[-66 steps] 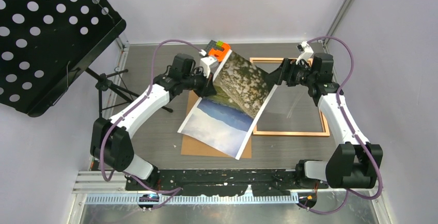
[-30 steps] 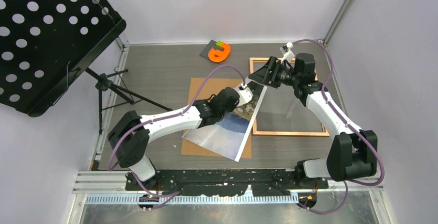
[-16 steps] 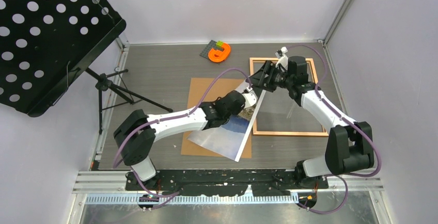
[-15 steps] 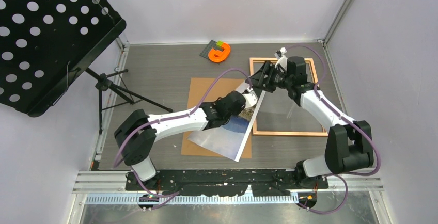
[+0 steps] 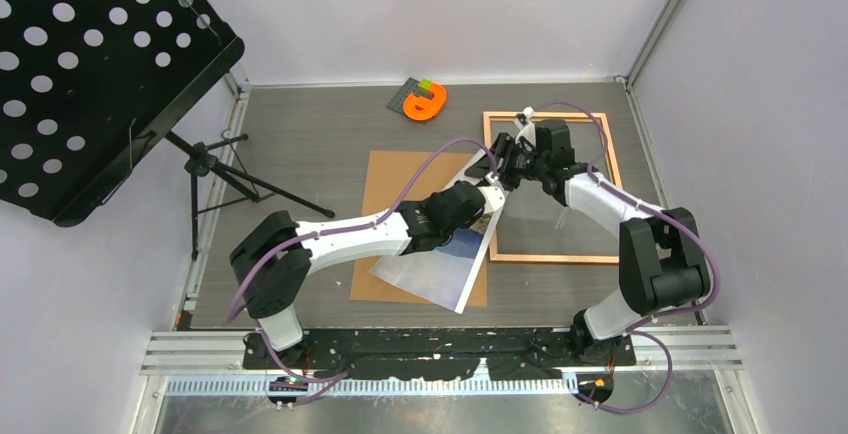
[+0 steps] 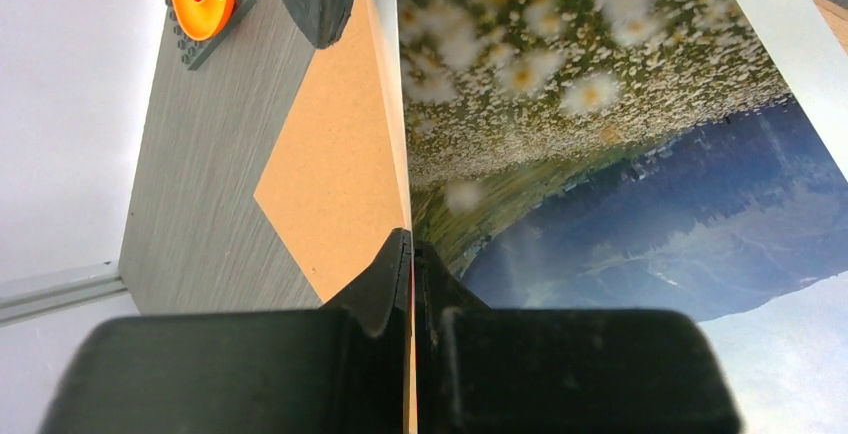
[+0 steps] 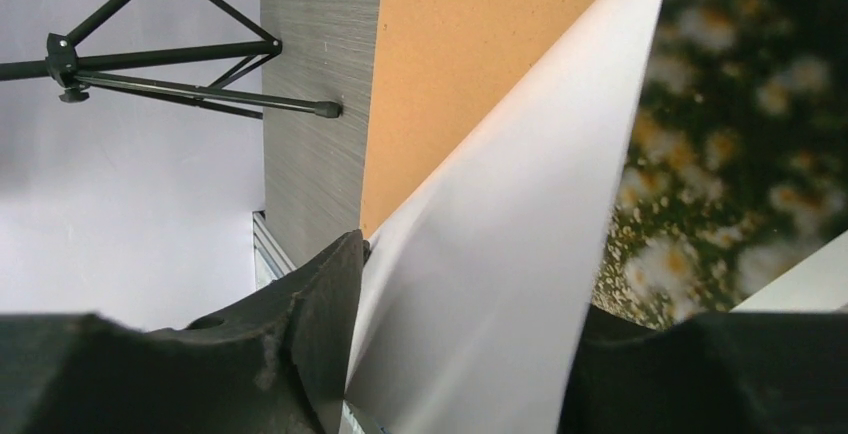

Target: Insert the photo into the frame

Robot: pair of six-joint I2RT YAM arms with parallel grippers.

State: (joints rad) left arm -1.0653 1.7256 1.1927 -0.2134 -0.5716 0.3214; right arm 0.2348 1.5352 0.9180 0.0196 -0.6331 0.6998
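The photo (image 5: 440, 264) lies slanted over a brown backing board (image 5: 395, 179), its far end raised towards the frame (image 5: 550, 257). My left gripper (image 5: 488, 201) is shut on the photo's left edge; in the left wrist view the jaws (image 6: 412, 254) pinch the thin edge, with the printed side (image 6: 600, 154) to the right. My right gripper (image 5: 502, 162) is at the photo's far corner, over the frame's left rail. Its jaws (image 7: 460, 354) stand half open around the curled white back (image 7: 500, 254), with the flowery side (image 7: 720, 154) beyond.
A clear sheet (image 5: 560, 214) lies inside the frame. An orange part on a grey plate (image 5: 425, 104) sits at the back. A black perforated music stand (image 5: 90, 74) with tripod legs (image 5: 230, 169) stands at the left. Walls close the right and back.
The photo, earlier held up by my left gripper alone, has come down closer to the board. My left arm reached further right with it. My right gripper swung left from the frame's far corner to the photo's corner.
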